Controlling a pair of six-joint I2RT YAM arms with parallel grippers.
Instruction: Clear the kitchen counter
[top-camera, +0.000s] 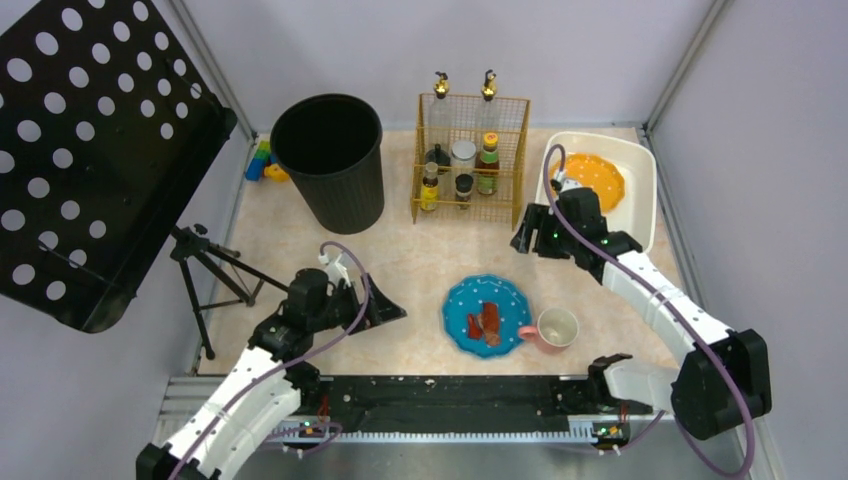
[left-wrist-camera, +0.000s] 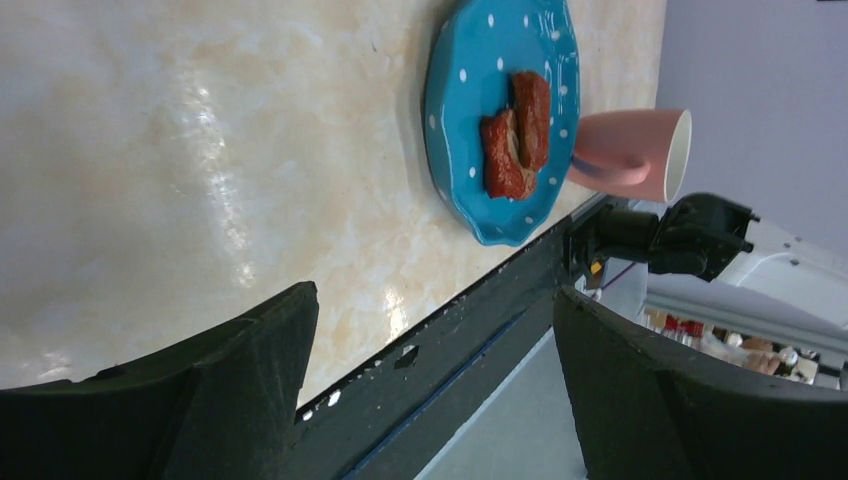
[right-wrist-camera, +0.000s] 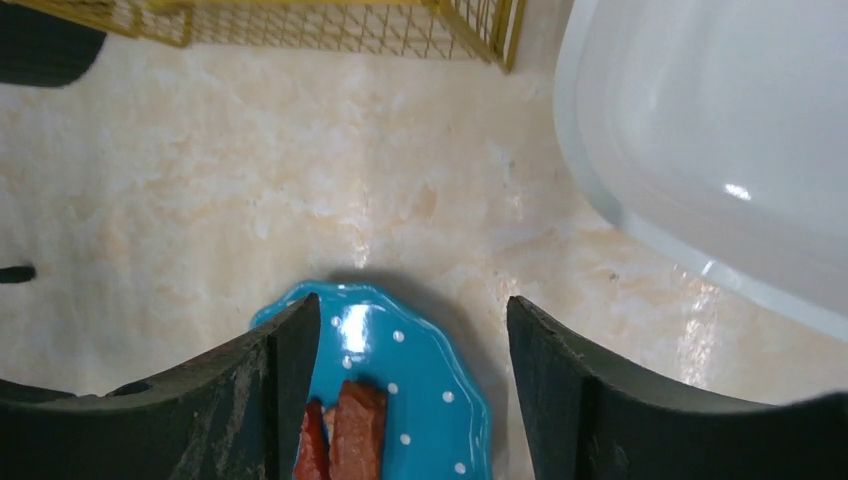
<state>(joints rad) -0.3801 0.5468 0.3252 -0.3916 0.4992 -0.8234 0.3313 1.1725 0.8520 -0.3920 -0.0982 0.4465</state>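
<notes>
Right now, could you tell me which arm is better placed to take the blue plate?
Probably left: the left gripper is open beside the blue plate, facing it; the right gripper is farther back by the white tub.

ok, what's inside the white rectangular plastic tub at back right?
One round orange plate with white dots. The right arm covers the plate's near-left edge and the tub's near-left corner; anything there is hidden.

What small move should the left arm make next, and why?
Probably ease the left fingers right to the rim of the blue plate: they are open and empty, the plate holds two food pieces, and the black bin stands on that arm's side.
</notes>
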